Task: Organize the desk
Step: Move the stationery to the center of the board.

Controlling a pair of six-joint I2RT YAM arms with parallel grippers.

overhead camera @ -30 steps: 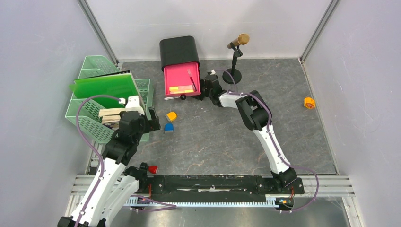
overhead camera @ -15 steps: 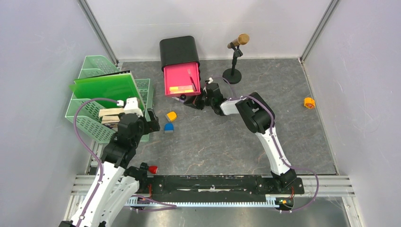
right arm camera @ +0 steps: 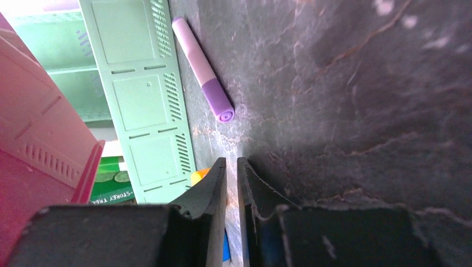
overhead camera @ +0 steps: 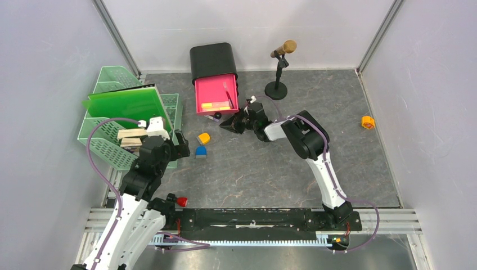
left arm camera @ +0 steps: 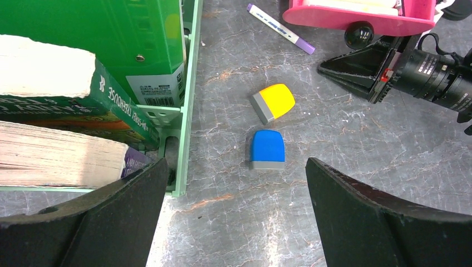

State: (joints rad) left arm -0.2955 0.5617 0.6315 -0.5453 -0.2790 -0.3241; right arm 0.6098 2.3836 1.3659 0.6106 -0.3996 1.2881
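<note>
Bright, even overhead light fills the top view, sharp throughout, with soft shadows on the desk (overhead camera: 253, 169); at the left wrist the fingers (left arm camera: 111, 217) of the left gripper (left arm camera: 235, 161) sit dark and slightly soft, the blue block (left arm camera: 267, 147) just ahead crisp; the right wrist picture is dim, the right gripper (right arm camera: 231, 164) blurred, the pink drawer (right arm camera: 33, 111) beside it a smeared glow, the purple marker (right arm camera: 203, 83) ahead clearer.
</note>
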